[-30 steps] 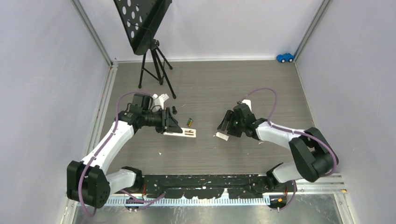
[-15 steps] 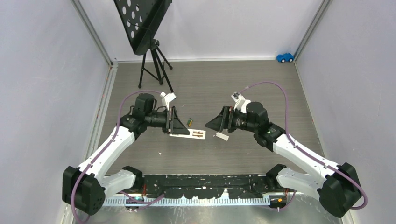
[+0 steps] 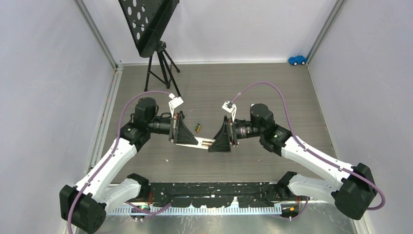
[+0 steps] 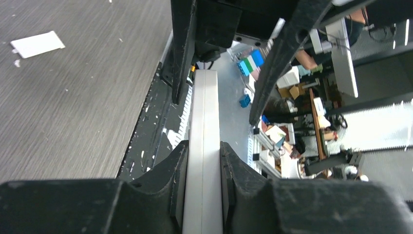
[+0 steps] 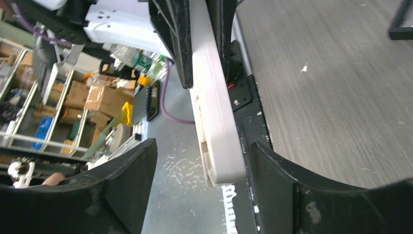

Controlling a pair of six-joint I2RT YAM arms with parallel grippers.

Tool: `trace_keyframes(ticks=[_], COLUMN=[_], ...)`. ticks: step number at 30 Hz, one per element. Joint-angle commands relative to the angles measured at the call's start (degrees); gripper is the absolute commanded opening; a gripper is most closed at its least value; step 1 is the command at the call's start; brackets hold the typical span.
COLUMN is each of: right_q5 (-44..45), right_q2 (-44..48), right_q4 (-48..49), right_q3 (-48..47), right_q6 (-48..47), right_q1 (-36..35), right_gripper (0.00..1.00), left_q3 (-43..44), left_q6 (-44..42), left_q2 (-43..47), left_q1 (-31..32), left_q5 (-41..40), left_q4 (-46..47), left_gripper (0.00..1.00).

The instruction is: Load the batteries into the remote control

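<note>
Right fingers [image 5: 122,195] newly around crosswise remote [image 5: 214,122]

Overhead wide; opposed wrist close-ups (remote [image 4: 204,146] shared)

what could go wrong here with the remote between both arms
The left claw pinches the remote by one end only, while the right claw straddles the other end open; a release before it closes would likely drop it. The loose battery nearby may get knocked.
</note>
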State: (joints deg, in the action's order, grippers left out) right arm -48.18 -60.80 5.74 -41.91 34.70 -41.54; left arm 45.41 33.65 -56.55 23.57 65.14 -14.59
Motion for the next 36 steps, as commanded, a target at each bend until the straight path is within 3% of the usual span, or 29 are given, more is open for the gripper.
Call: trace_keyframes(ticks=[1, 9, 15, 19, 20, 24, 27, 30, 36], right_q5=[-8.5, -11.3, -11.8, -11.9, -11.7, -9.0, -2.9, 3.7, 16.0], right_q2=[-0.4, -5.0, -6.0, -5.6, -5.5, -4.7, -3.7, -2.3, 2.5], right_q4=[3.6, -5.0, -3.0, -1.6, -1.5, -0.9, -2.2, -1.4, 3.3], right_q3=[-4.5, -10.4, -11.6, -11.9, -11.9, -11.9, -11.8, -11.3, -7.9], right_q6=[-2.0, -8.2, -7.3, -6.2, -5.9, -4.9, -5.3, -3.6, 0.3], right_q1=[-0.3, -1.5, -2.3, -2.7, -2.7, -2.7, -2.7, -2.7, -2.7], right_gripper=[0.7, 0.47, 0.25, 0.18, 0.15, 0.08, 0.05, 0.04, 0.04], left_q3=[1.2, 3.3, 5.1, 5.7, 5.7, 6.3, 5.7, 4.0, 0.7], left_q6=[-4.6, -5.7, -5.5, -4.7, -3.9, 0.1, 8.2, 15.7, 23.8], left_q2=[2.7, 3.4, 3.3, 3.7, 3.8, 4.2, 4.6, 4.5, 6.5], left_q1=[0.2, 0.2, 0.2, 0.2, 0.2, 0.2, 0.2, 0.2, 0.1], left_q5=[7.2, 8.8, 9.7, 9.7, 9.7, 6.3, -4.0, -12.0, -22.4], left_q4=[-0.7, -1.1, -1.1, 0.0, 0.9, 4.6, 9.3, 13.9, 20.3], left_gripper=[0.0, 0.0, 0.02, 0.07, 0.11, 0.5, 0.74, 0.82, 0.86])
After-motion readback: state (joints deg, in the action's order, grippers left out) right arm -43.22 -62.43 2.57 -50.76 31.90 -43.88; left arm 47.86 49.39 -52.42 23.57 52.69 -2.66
